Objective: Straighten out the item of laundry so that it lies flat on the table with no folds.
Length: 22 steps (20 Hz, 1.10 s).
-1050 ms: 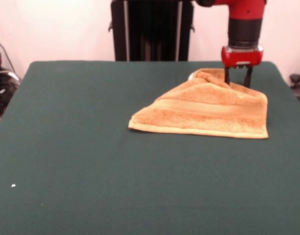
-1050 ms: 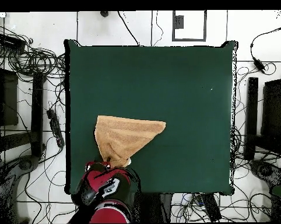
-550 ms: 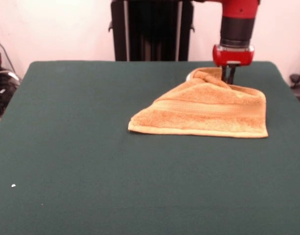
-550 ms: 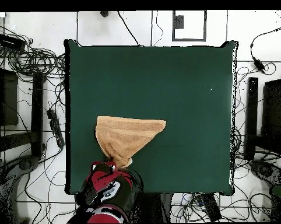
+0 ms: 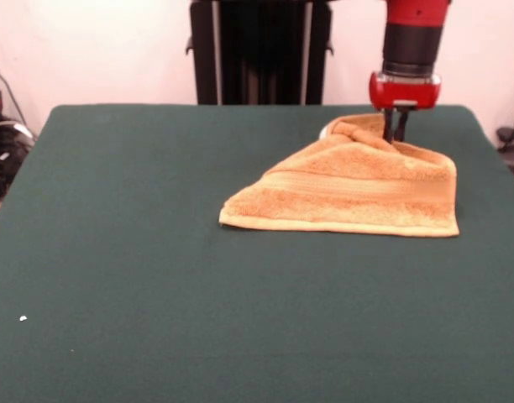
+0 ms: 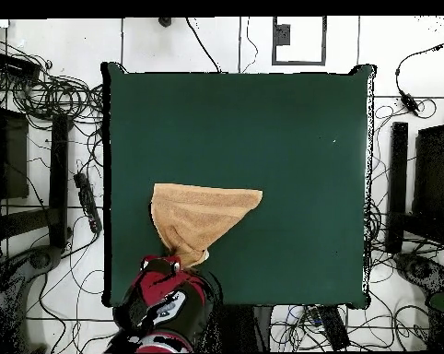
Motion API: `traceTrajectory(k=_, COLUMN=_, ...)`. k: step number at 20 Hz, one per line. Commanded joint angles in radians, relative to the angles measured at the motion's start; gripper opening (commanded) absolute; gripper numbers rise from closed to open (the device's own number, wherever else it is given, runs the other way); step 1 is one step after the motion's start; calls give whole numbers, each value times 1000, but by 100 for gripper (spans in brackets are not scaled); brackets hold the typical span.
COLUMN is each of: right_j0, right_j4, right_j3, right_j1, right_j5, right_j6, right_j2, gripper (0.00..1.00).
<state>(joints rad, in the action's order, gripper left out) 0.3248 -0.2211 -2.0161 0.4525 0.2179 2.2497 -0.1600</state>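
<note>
The golden-tan towel (image 5: pixel 358 186) lies folded into a rough triangle on the green table (image 5: pixel 139 252), right of centre toward the far side, with a woven band across it. Its far corner is bunched into a raised lump (image 5: pixel 358 128), and a bit of white label (image 5: pixel 326 131) shows beside the lump. My gripper (image 5: pixel 395 134) comes straight down at that far corner, its two dark fingers close together and pinched into the towel's edge. From above, the towel (image 6: pixel 200 219) tapers toward the red arm (image 6: pixel 163 297), which covers the fingers.
A white speck (image 5: pixel 23 318) lies near the table's front left. Black pedestal posts (image 5: pixel 259 50) rise behind the far edge. Cables and equipment (image 6: pixel 51 101) ring the table on the floor.
The fingers stood apart over the towel's far corner a second ago and have come together on it. The wrist has shifted slightly. The towel's shape is almost the same.
</note>
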Motion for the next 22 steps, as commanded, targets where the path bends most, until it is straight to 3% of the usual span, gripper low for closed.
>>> traceTrajectory(k=1, right_j0=53, right_j4=173, right_j3=-81, right_j1=136, right_j5=-111, right_j6=254, right_j2=124, gripper=0)
traceTrajectory(k=9, right_j0=152, right_j4=363, right_j3=-134, right_j1=217, right_j5=-201, right_j6=287, right_j2=121, gripper=0)
traceTrajectory(k=15, right_j0=71, right_j4=332, right_j3=-167, right_j1=242, right_j5=-195, right_j6=210, right_j2=173, gripper=0)
traceTrajectory(k=22, right_j0=117, right_j4=390, right_j3=-137, right_j1=192, right_j5=-148, right_j6=244, right_j2=162, gripper=0)
